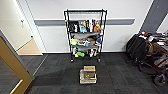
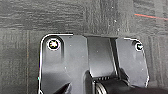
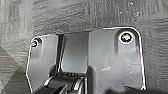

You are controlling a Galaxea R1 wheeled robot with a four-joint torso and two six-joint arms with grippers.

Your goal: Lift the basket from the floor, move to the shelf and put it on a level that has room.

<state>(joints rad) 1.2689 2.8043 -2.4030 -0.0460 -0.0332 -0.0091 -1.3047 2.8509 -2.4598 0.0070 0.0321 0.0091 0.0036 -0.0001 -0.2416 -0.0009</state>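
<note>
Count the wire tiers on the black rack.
4 on the shelf: the bare top level, then three crowded tiers below it, upper, middle and lowest near the floor.

You see a cream basket (image 1: pixel 88 79) with a brown cardboard box (image 1: pixel 89 71) in it on dark grey, faintly striped carpet (image 1: pixel 57 75). The shelf (image 1: pixel 85 35) is black wire; its packets look multicoloured, perhaps yellow, green and blue.
</note>
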